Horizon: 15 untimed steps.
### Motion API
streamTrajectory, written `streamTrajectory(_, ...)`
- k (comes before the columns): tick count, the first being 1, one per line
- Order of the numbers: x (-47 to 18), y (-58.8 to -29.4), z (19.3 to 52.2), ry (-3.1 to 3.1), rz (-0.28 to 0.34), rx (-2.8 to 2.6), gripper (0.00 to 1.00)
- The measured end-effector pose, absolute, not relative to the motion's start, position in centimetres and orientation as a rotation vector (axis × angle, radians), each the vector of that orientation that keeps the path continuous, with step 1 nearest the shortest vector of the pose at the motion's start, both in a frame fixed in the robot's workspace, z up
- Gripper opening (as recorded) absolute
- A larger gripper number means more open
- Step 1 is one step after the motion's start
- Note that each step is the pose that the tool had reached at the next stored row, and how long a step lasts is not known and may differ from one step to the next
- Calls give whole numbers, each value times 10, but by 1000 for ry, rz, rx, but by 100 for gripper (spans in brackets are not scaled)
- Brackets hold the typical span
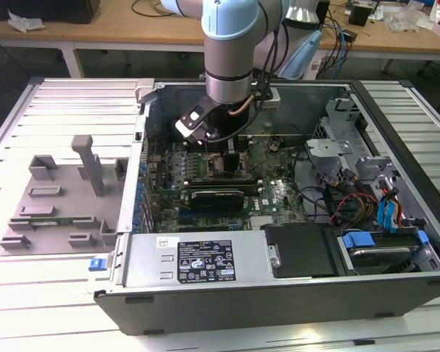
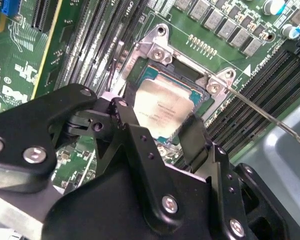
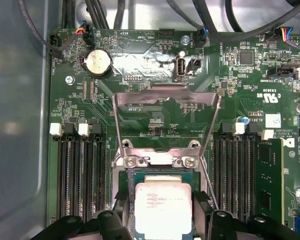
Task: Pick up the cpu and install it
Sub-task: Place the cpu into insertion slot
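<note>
Pale slatted bench (image 1: 37, 293) carries the open computer case (image 1: 293, 301), and my arm reaches into it over the green motherboard (image 3: 155, 117). On my feed the cpu (image 3: 162, 205) is a small flat square. Its top is dull silvery-grey metal with faint print, and a thin green rim borders it. It sits in the socket (image 2: 160, 47), whose bright steel frame is screwed down at the corners, with the thin metal load plate (image 3: 165, 95) hinged up beyond it. The end effector (image 3: 163, 225), matte black with shiny bolt heads, straddles the cpu, with the chip directly between its two sides and right at its edges. Whether it pinches the chip or stands just clear, I cannot tell. Long black memory slots (image 3: 77, 170) run along both sides of the socket.
</note>
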State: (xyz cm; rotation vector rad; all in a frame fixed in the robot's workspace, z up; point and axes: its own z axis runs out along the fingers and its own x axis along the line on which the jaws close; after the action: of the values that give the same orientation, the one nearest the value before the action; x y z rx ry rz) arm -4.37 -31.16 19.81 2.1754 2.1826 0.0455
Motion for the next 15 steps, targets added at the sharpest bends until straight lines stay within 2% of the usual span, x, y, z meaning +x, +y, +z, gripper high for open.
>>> streamTrajectory(15,-44,-312,205,2187,56,2180,62)
